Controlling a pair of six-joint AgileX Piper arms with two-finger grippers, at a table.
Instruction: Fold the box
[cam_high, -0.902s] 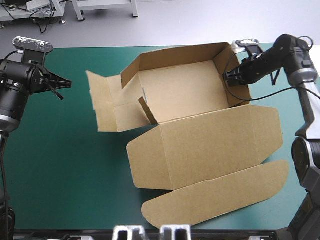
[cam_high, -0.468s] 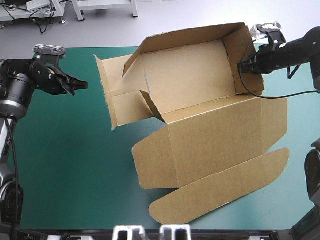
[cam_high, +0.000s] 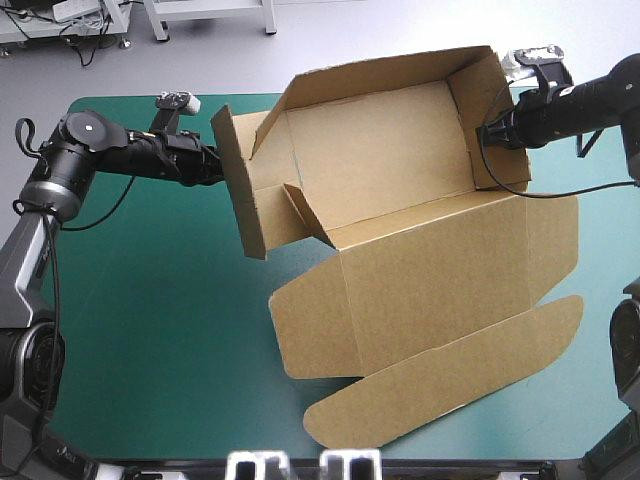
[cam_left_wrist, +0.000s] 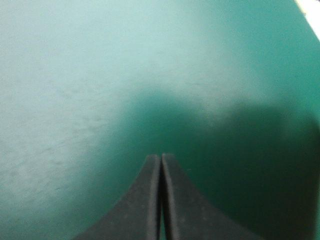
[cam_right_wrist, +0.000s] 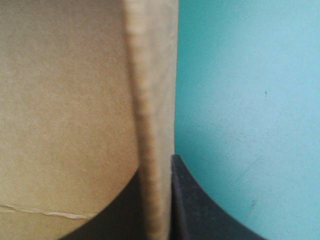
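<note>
The brown box (cam_high: 400, 200) lies partly raised on the teal-green cover, its back wall and right wall (cam_high: 490, 110) standing. My right gripper (cam_high: 487, 135) is shut on the right wall's top edge, and the board edge (cam_right_wrist: 150, 125) runs between its fingers (cam_right_wrist: 192, 200). My left gripper (cam_high: 212, 167) reaches across from the left and touches the outer face of the left side flap (cam_high: 240, 195), which stands nearly upright. In the left wrist view its fingers (cam_left_wrist: 161, 157) meet in a point, with nothing between them and only shadowed cover ahead.
The box's lid panel (cam_high: 440, 280) lies flat toward the table's front, with its rounded tuck flap (cam_high: 450, 375) close to the front edge. Bare teal-green cover (cam_high: 140, 330) stretches over the left and front left.
My left arm has reached right to the box's left flap, which has swung up from nearly flat to nearly upright. The right gripper has kept its hold on the right wall.
</note>
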